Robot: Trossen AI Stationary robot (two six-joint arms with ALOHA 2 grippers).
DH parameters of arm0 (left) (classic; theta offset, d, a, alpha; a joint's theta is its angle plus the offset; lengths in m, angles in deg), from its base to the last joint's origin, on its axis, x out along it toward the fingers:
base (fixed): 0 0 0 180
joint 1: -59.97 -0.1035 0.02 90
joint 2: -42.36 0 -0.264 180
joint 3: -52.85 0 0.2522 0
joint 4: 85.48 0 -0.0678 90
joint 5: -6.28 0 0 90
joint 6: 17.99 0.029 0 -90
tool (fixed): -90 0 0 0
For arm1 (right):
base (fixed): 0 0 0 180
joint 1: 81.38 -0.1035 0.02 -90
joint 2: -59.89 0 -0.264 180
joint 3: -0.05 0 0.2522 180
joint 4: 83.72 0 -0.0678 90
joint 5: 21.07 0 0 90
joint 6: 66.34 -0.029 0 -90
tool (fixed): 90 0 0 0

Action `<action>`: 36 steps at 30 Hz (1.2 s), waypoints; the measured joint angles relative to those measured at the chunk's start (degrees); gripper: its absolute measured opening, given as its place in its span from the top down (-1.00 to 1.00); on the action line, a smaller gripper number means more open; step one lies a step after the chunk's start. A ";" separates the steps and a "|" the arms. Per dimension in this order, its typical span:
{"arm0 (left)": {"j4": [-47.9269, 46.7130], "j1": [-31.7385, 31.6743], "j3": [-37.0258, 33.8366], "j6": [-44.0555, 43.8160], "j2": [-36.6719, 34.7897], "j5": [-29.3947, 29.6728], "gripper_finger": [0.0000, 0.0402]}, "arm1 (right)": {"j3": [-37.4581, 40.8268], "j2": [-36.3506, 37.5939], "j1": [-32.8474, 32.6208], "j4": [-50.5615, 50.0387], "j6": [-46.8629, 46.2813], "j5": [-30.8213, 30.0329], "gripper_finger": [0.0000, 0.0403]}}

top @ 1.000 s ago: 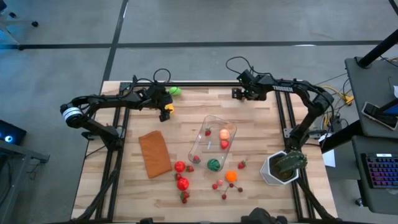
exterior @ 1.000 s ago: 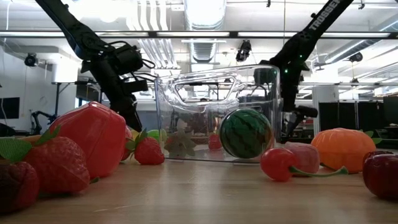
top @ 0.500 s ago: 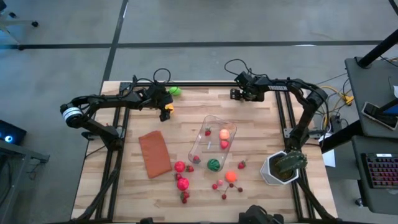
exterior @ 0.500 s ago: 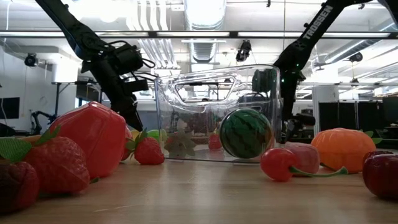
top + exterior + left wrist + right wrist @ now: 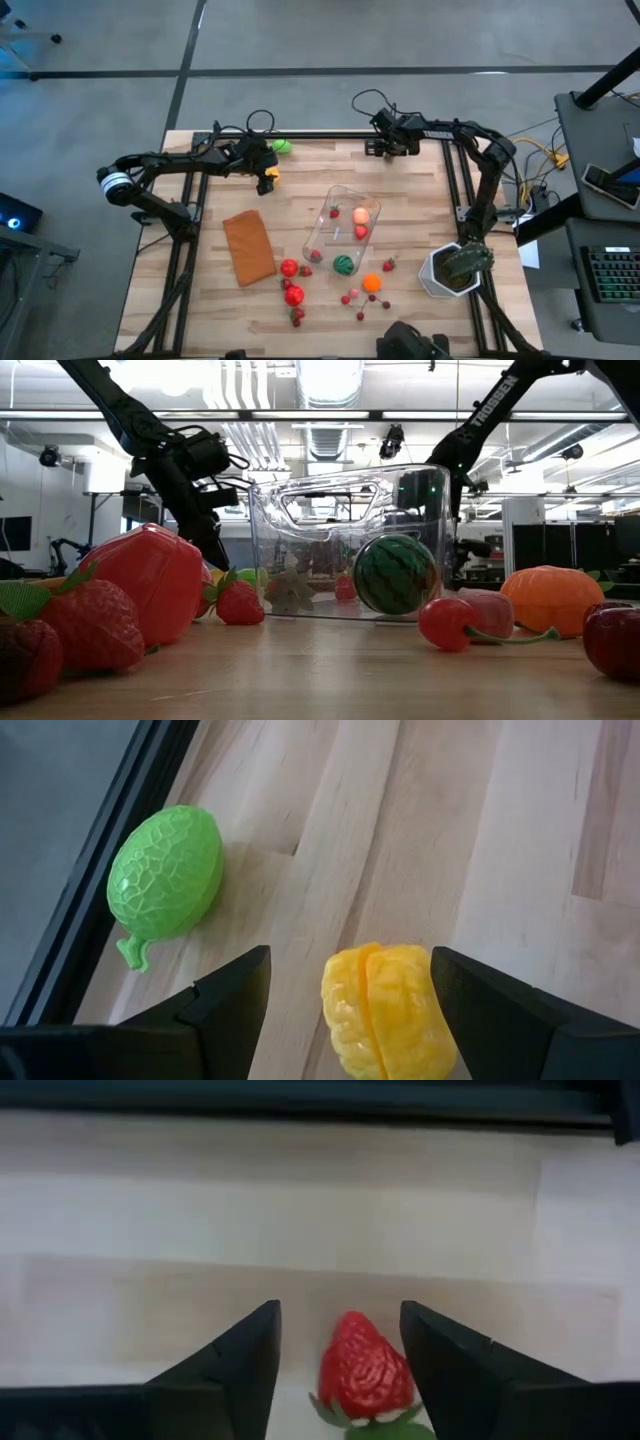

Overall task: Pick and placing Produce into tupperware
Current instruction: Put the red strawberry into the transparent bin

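The clear tupperware lies mid-table with a few red and orange pieces inside. More produce lies near its near end: red fruits, a green striped ball and an orange one. My left gripper is open over a yellow ridged fruit that lies between its fingers. A green fruit lies beyond it at the far edge. My right gripper is open at the far edge, its fingers on either side of a strawberry. My left gripper comes from above at the yellow fruit, which lies on the table. The fruit's side is close against one finger; I cannot tell whether they touch. Bare table shows between it and the other finger. My right gripper stands around the strawberry on the table. Its side meets one finger's outline; I cannot tell whether they touch.
A flat brown-orange rectangle lies left of the tupperware. A white pot with a green plant stands at the near right corner. Small cherries and berries are scattered near the near edge. The dark frame rail runs along the far edge.
My right gripper has moved along the far edge toward the table's left. The left arm and the produce have kept still.
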 joint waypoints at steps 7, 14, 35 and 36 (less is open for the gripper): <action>-0.02 0.00 -0.01 -0.02 -0.01 0.13 -0.30 | -0.18 -0.99 -0.03 -2.08 0.49 0.94 0.05; -0.02 0.00 -0.01 -0.07 0.00 0.16 -0.30 | -0.50 -0.91 -0.02 -3.30 1.27 1.53 0.05; 0.00 0.00 -0.03 -0.09 -0.01 0.15 -0.30 | -2.08 -0.78 -0.43 -5.87 1.65 0.17 0.30; 0.00 0.00 -0.03 -0.09 0.00 0.15 -0.30 | -2.52 -0.64 -0.58 -5.95 1.92 0.25 0.30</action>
